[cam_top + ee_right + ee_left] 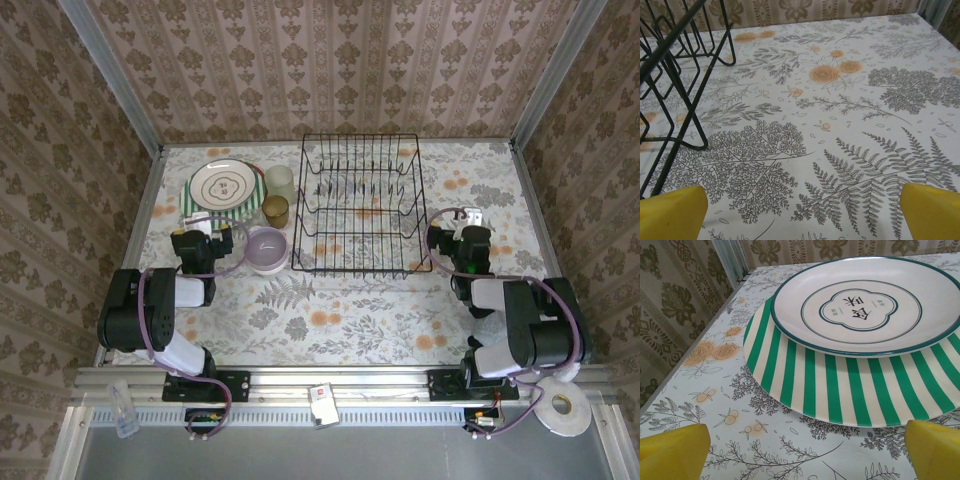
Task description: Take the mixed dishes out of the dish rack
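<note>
Left hand (802, 455), jaws wide, faces ring-patterned cream plate (865, 305) atop green-striped plate (840, 390).

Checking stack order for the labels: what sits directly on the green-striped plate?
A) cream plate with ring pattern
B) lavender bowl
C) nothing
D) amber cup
A: the left wrist view shows the cream plate resting on the green-striped plate, covering most of it. In the top view, the lavender bowl stands apart from the stack.
</note>
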`<state>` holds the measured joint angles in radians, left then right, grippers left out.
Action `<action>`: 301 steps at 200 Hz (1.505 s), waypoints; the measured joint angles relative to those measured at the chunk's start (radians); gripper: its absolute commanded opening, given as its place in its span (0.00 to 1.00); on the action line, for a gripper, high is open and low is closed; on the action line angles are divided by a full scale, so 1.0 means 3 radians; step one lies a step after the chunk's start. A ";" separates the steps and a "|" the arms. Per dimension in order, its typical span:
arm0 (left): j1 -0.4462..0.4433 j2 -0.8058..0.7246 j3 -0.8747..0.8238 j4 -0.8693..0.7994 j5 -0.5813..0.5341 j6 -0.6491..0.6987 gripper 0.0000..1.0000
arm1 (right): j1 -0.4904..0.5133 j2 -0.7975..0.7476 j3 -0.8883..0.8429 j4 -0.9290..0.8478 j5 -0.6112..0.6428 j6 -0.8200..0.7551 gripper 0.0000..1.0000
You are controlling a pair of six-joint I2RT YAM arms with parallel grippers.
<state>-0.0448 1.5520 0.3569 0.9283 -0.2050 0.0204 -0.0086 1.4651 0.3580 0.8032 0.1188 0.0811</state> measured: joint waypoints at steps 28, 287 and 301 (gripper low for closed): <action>0.0000 0.0000 0.0000 0.0000 0.0000 -0.0001 1.00 | -0.0001 0.0177 -0.0001 0.0219 -0.0023 0.0000 1.00; -0.0004 0.0000 0.0013 -0.0001 0.0151 0.0088 1.00 | 0.0066 0.0186 0.0094 0.0202 -0.0036 -0.0089 1.00; -0.0004 0.0000 0.0013 -0.0001 0.0151 0.0089 1.00 | 0.0066 0.0186 0.0094 0.0202 -0.0037 -0.0089 1.00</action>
<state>-0.0460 1.5520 0.3607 0.9279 -0.1596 0.0471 0.0113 1.5208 0.3862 0.8639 0.1078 0.0544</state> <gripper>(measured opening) 0.997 0.999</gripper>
